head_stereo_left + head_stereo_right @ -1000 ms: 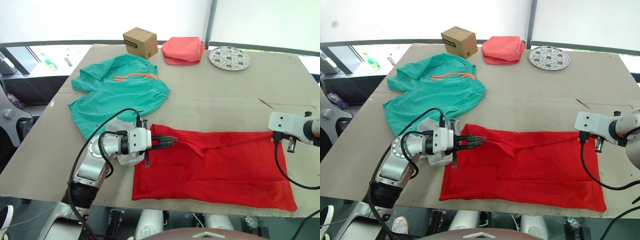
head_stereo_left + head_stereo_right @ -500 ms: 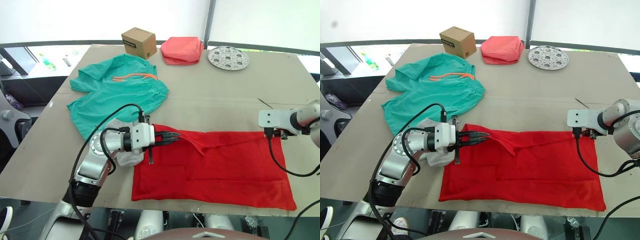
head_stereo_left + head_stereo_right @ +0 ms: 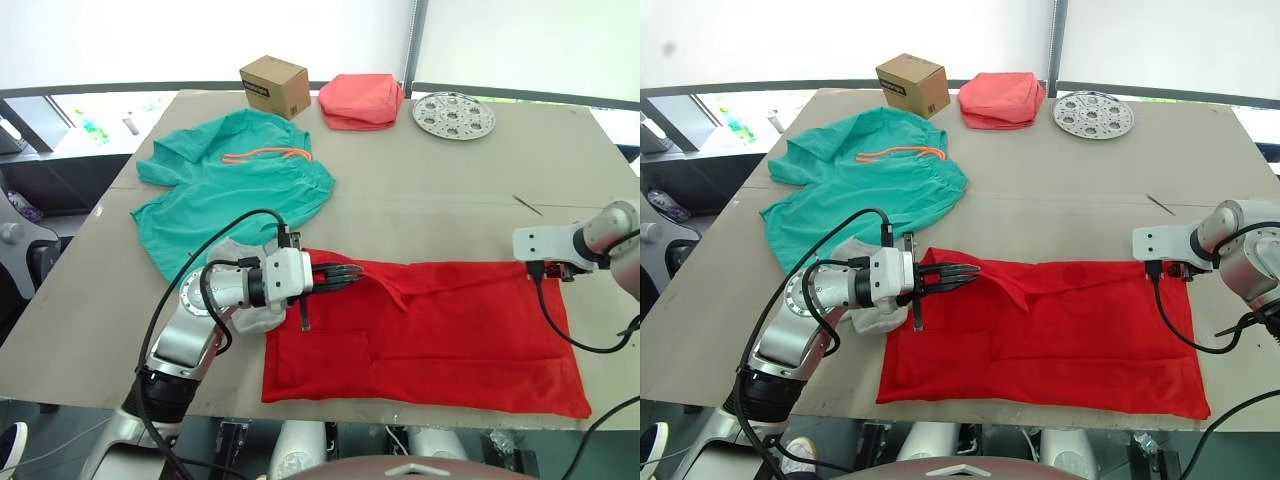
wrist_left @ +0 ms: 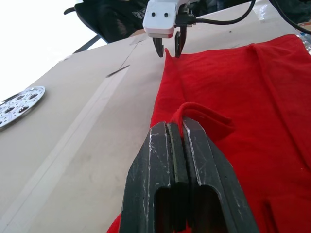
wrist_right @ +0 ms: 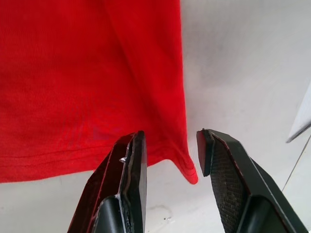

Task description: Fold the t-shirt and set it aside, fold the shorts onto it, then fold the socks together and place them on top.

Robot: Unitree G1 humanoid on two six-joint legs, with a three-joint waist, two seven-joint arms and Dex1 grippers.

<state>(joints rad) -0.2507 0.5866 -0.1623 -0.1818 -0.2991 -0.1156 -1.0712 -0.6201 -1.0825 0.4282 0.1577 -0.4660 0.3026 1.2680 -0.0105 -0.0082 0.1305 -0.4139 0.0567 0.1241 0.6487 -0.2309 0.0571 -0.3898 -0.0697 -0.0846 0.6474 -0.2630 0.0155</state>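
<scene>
Fabric first: the bright red short-sleeved t-shirt [image 3: 430,335] lies spread along the near edge of the brown cardboard-covered desk [image 3: 420,215], already doubled lengthwise, with a loose fold of cloth raised near its left end. The left gripper [image 3: 352,278] is clenched on that raised fold, its black fingers [image 4: 170,160] pressed together with red cloth caught between them. The right gripper [image 4: 167,46] hangs over the shirt's far-right corner, jaws apart with the corner tip between them, nothing clamped yet.

Likely trouble starts there. That corner is a thin point of hem; if the fingers [image 5: 127,167] shut a little off it, they may catch only the top layer or miss entirely, and the fold would then drag skewed, pulled from the left end alone. The left hold looks shallow too, so a quick lift might let the cloth slip out.

Beyond the shirt, the light grey knit socks [image 3: 245,310] sit under the left arm at the shirt's left end, where a sweep could snag them. The teal-green fabric shorts [image 3: 235,195] with the orange drawstring lie toward the desk's far-left corner, close enough that a folded shirt set aside carelessly would land on them. The small brown cardboard box [image 3: 274,85], salmon-pink folded cloth [image 3: 362,100] and perforated round metal disc [image 3: 453,115] line the far edge, well apart.
</scene>
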